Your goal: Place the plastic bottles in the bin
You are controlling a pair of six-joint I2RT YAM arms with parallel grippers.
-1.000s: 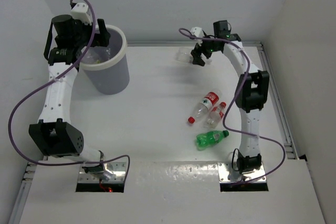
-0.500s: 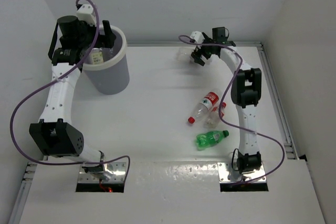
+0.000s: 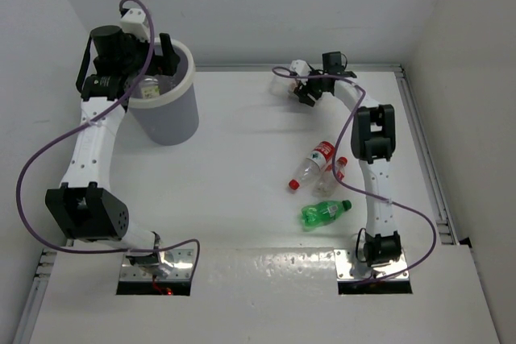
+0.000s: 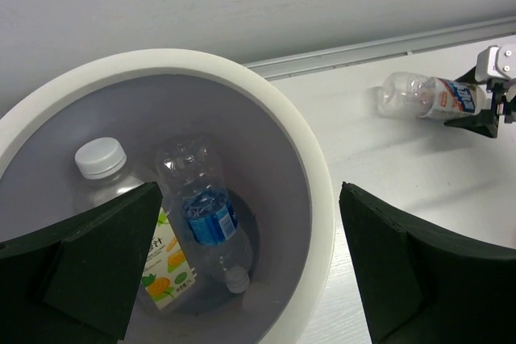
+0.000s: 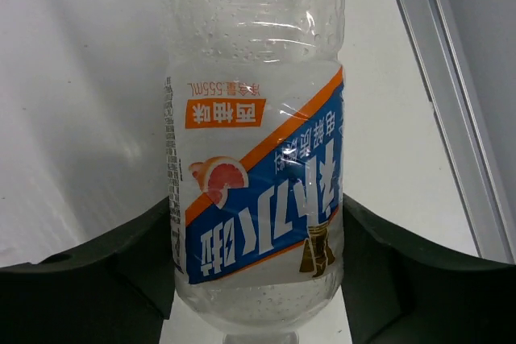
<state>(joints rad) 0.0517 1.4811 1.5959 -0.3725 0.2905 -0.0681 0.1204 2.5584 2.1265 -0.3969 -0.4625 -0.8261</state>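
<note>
Your right jaws stood pressed against both sides of the blue-and-orange labelled bottle (image 5: 258, 191). They took it across its width at the label, where the body looks broad and straight enough to pinch without sliding. That bottle lay on its side on the table (image 3: 234, 142) at the far edge, just beside the back rail (image 5: 439, 78), and it appeared not yet lifted. The right arm (image 3: 371, 126) was stretched far forward to reach it.

Your left jaws hung wide open with nothing between them, directly over the bin (image 4: 318, 199) at the far left of the table. That pose suits a release into the bin. Two bottles lay inside, leaning together near the bottom: a white-capped one with a yellow-green label (image 4: 169, 263) and a clear one with a blue label (image 4: 208, 217).

Three more lay in the open on the right half of the table. These were a red-labelled bottle (image 3: 316, 160), a smaller one (image 3: 332, 175) just beside it, and a green bottle (image 3: 325, 212) nearer the arm bases. By my count the task was about a third done.

You would have needed a firm squeeze before raising, I think, since thin clear plastic gives and can slip.
</note>
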